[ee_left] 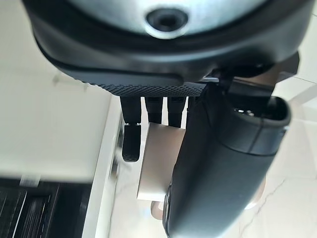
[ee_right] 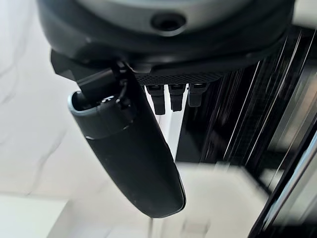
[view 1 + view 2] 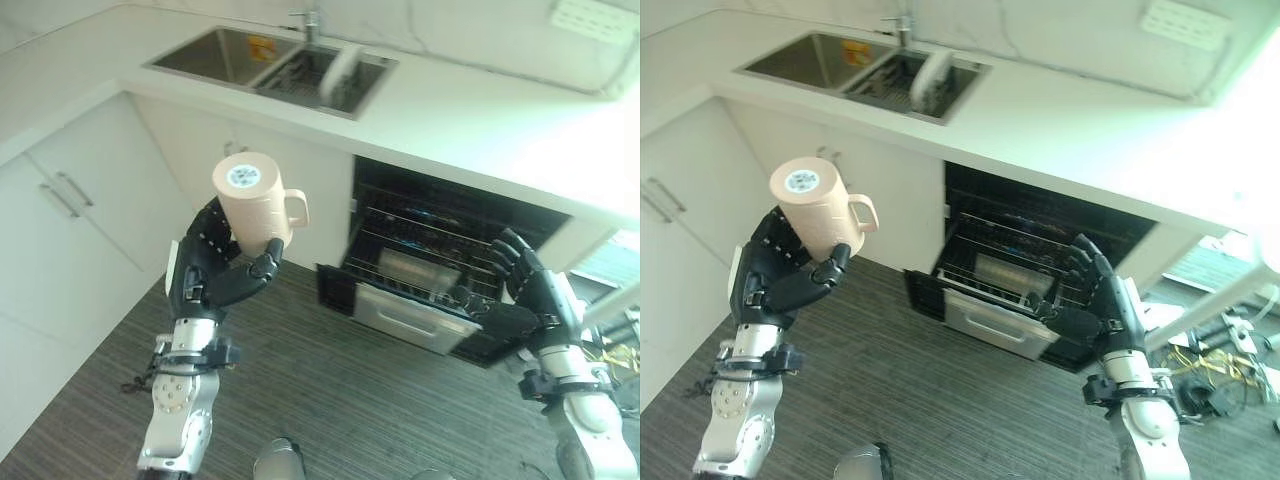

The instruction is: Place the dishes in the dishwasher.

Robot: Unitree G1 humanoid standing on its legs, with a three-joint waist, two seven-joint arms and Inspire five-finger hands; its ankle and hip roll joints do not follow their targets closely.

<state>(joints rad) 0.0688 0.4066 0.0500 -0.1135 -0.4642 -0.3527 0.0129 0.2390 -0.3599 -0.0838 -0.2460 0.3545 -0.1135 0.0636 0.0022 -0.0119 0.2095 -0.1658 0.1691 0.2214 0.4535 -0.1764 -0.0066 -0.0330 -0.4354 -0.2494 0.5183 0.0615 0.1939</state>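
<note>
My left hand [image 3: 215, 268] is shut on a beige mug [image 3: 255, 200], held up in front of the white cabinets with its base upward and its handle pointing toward the dishwasher. The left wrist view shows the mug [image 1: 156, 166] between fingers and thumb. The dishwasher [image 3: 430, 250] stands open under the counter, its wire rack [image 3: 425, 262] slid partly out. My right hand [image 3: 530, 298] hovers open at the rack's right front corner, fingers spread, holding nothing. A white dish [image 3: 338, 68] leans in the sink's right basin.
A double steel sink [image 3: 262, 58] with a tap is set in the white counter [image 3: 470, 110]. White cabinet doors [image 3: 70, 210] with bar handles line the left. Dark striped floor [image 3: 340, 400] spreads between my hands.
</note>
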